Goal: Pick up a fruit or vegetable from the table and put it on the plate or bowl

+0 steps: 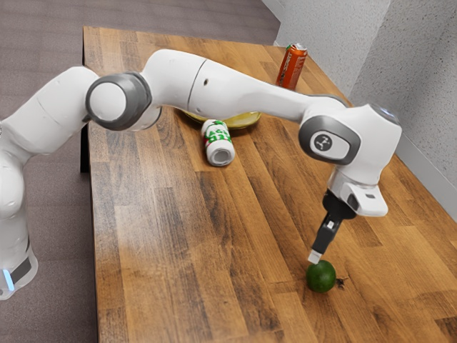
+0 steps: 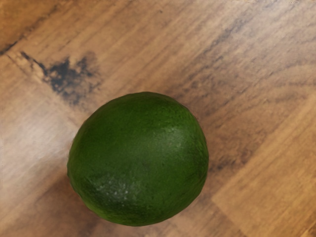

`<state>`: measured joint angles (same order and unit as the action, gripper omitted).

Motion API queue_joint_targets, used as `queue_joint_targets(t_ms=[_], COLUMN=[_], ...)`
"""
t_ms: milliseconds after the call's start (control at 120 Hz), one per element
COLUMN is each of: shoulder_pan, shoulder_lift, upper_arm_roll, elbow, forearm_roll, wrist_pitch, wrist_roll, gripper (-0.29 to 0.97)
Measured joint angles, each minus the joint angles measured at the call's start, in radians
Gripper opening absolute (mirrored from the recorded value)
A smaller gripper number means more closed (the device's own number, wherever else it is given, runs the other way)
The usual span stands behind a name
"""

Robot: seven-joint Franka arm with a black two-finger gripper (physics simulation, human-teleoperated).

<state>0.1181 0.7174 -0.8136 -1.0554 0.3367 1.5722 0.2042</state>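
Hand point(image 1: 315, 256) directly abv lime point(image 1: 321, 276)

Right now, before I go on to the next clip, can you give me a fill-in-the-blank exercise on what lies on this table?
1. The lime under the pincer is ____ in colour.
2. The orange can near the wall stands ____.
3. The white and green can lies on its ____.
4. The lime rests on the ____, not in the yellow dish.

Missing words: green; upright; side; table.
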Motion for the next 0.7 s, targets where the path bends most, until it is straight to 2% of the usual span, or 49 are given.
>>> queue_joint_targets(t_ms=[283,700], shoulder_pan=[-0.033,-0.052], shoulder_lift=[0.095,0.157], upper_arm_roll=[-0.001,0.011], elbow=[0.085,0.084], forearm_roll=[0.031,0.036], wrist_pitch=[0.008,0.058], wrist_roll=[0.017,0.02], gripper=[0.68,0.68])
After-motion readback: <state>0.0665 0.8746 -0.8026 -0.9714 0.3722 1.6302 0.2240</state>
